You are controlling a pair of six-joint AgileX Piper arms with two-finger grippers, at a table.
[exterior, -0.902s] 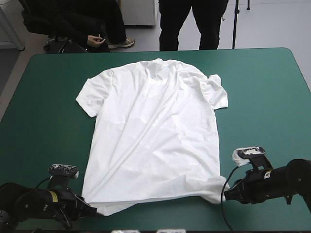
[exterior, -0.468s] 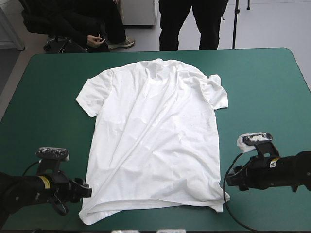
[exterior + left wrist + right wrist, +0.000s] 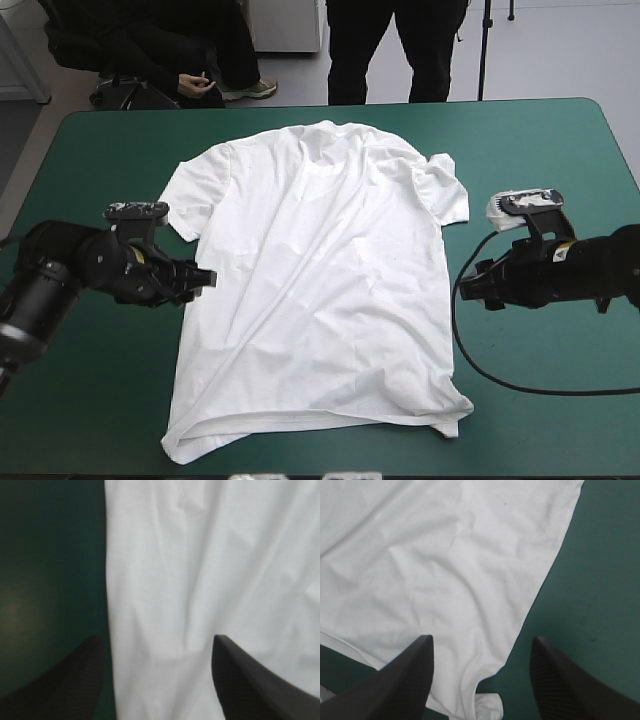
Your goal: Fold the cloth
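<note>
The white T-shirt (image 3: pixel 320 270) lies spread flat on the teal-green cover, collar toward the far edge and hem toward the near edge. My left gripper (image 3: pixel 204 277) is open at the shirt's left side edge, about halfway down its length. In the left wrist view the shirt (image 3: pixel 210 555) edge runs between the open fingers of the left gripper (image 3: pixel 156 647). My right gripper (image 3: pixel 470 286) is open just off the right side edge, below the crumpled right sleeve (image 3: pixel 445 190). In the right wrist view the right gripper (image 3: pixel 481 647) straddles the edge of the shirt (image 3: pixel 445 555).
Bare teal-green cover (image 3: pixel 560 170) shows on both sides of the shirt and along the near edge below the hem. The hem's near-left corner (image 3: pixel 185 445) is slightly doubled over.
Earlier both grippers were at the hem corners near the table's front edge. They have let go and moved away from that edge along the shirt's sides; the hem has settled with its near-right corner rumpled.
</note>
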